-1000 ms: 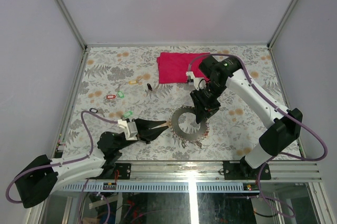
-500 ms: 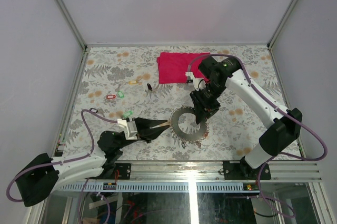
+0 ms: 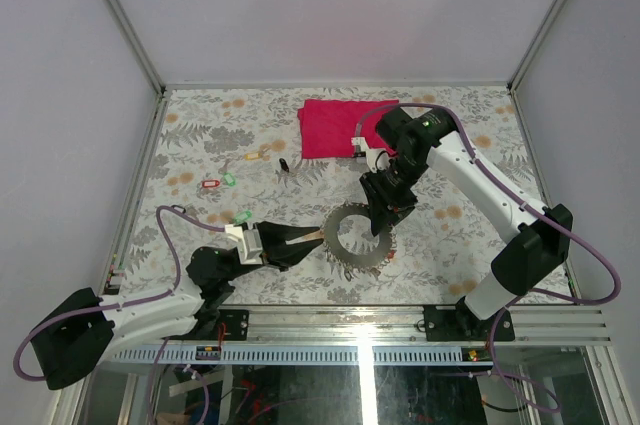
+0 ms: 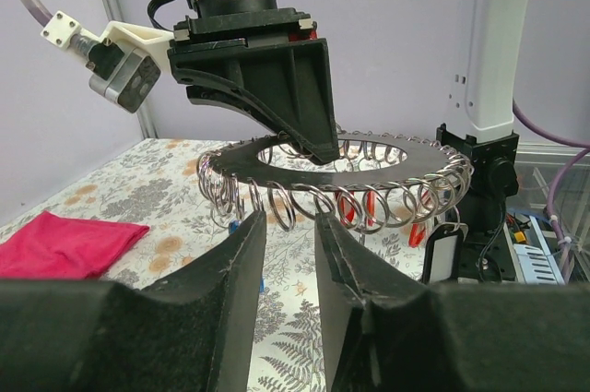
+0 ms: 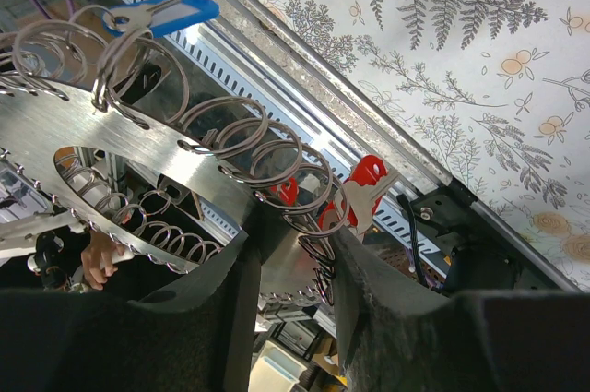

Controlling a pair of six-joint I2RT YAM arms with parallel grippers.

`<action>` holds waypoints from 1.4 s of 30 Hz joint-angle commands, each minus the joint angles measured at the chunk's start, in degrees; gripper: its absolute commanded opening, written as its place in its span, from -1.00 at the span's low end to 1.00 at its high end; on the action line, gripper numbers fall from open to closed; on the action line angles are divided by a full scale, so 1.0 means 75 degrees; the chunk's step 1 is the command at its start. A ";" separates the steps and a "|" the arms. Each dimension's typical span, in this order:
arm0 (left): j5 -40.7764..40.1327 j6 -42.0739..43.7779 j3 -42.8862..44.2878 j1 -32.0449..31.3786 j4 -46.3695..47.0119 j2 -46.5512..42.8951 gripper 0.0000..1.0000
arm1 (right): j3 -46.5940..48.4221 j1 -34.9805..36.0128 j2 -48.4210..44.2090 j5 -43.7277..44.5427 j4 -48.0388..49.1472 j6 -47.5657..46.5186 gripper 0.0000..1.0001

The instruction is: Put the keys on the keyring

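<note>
Beyond the keyring (image 3: 358,259) lie cloth (image 3: 330,130) and keys (image 3: 226,181).

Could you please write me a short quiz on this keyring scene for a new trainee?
1. True or false: the right gripper is clamped on the keyring.
2. What colour is the tag of the tagged key hanging at the top left of the right wrist view? A yellow, B blue, C black.
3. Fill in: the folded cloth lying beyond the keyring is ____.
Key: 1 true; 2 B; 3 red.
</note>
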 commanded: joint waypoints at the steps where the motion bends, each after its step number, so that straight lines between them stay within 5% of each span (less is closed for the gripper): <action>1: 0.0048 0.0007 0.0300 -0.0041 0.0717 0.0066 -0.42 | 0.0060 0.0127 0.0119 -0.0300 -0.0108 0.0131 -1.00; 15: -0.0265 0.0026 0.0394 -0.0041 0.0509 0.0024 -0.79 | 0.0012 0.0149 0.0056 -0.0346 0.0042 0.0187 -1.00; 19: -0.0506 -0.0064 0.0508 -0.0050 -0.0084 -0.0246 -1.00 | 0.0016 0.0146 -0.0040 -0.0335 0.0275 0.0253 -1.00; 28: -0.0894 -0.0214 0.1227 -0.0053 -0.2465 -0.1214 -1.00 | -0.0367 0.0147 -0.0649 -0.0314 0.1657 0.0483 -0.91; 42: -0.0407 0.0484 0.4270 -0.0044 -0.7527 -0.0897 -1.00 | -0.1827 0.0149 -0.3280 0.0884 0.4165 0.0847 0.24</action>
